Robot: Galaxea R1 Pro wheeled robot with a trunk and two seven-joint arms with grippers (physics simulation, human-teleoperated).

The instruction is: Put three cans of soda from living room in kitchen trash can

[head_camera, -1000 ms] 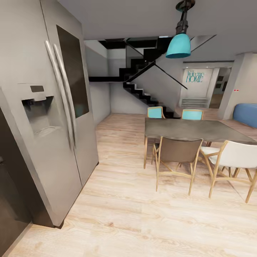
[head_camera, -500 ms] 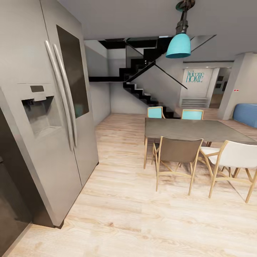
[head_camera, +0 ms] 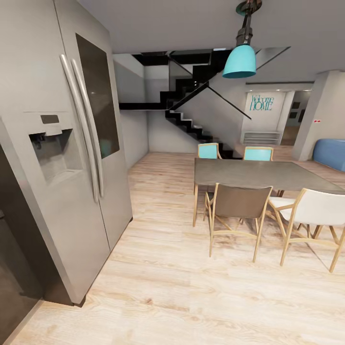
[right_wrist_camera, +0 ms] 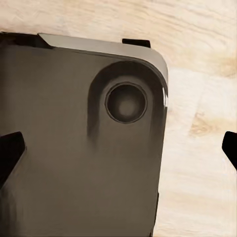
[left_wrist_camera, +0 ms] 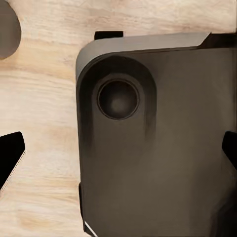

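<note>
— Steel fills the near left of the head view: the fridge, double doors and a water dispenser, which places the robot in the kitchen. What stands further in?

— A grey dining table with chairs round it, a teal pendant lamp above, dark stairs behind, and light wood floor running towards the far rooms. No soda cans and no trash can show in this view.

— And the left wrist view?

— It looks straight down on the robot's dark base and the floor beside it. The left gripper has its dark fingertips at opposite edges of the picture, spread wide, with nothing between them.

— The right wrist view?

— Much the same: the base, pale boards beside it, and the right gripper spread wide and carrying nothing.

— So which way do the cans lie from either gripper?

— That cannot be told from here. Judging by the task, they are presumably in the living room, somewhere beyond the table, so the coming move is a drive, not a reach. Which arm is nearer stays undecided, and so does the cans' axis.
</note>
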